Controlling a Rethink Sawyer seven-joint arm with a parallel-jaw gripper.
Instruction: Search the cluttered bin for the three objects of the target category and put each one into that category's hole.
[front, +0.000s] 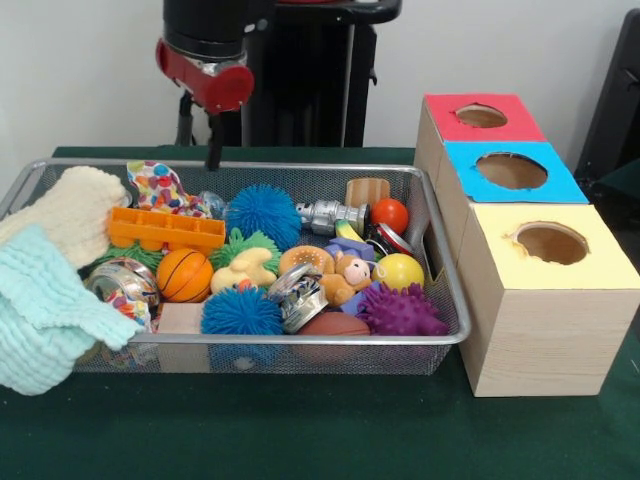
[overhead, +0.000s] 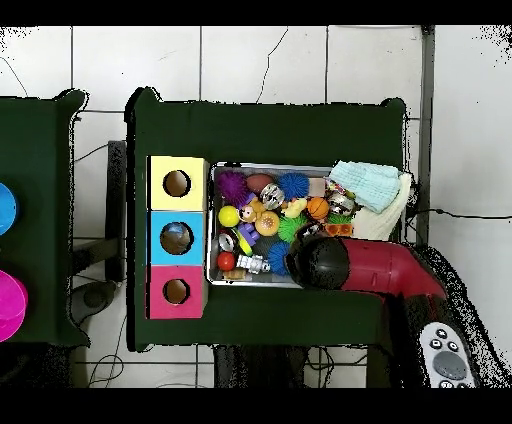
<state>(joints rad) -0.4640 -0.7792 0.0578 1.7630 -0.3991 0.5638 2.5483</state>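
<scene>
Silver wire mesh forms the bin (front: 420, 345), a wide shallow basket on a dark green tabletop (front: 300, 430). It is crowded with toys: two spiky blue balls (front: 263, 212), a small basketball (front: 184, 275), a yellow ball (front: 399, 271), a red ball (front: 390, 214), a purple spiky toy (front: 400, 312), an orange tray (front: 166, 230), and metal pieces. Two cloths, one cream (front: 70, 210) and one pale aqua (front: 45, 310), hang over one end of the bin.

Just beside the other end stand three wooden boxes in a row, each with a round hole on top: red (front: 480, 117), blue (front: 510, 170) and yellow (front: 550, 243).

The red and black arm hangs above the bin's far rim, beside the end with the cloths. Its end effector (front: 214, 150) shows as a dark, narrow tip holding nothing; whether it is released or clenched cannot be told.

The search looks to be at its start, with nothing picked up yet. The next move probably calls for choosing one target toy, lowering onto it among close neighbours, then carrying it across to the matching hole.
</scene>
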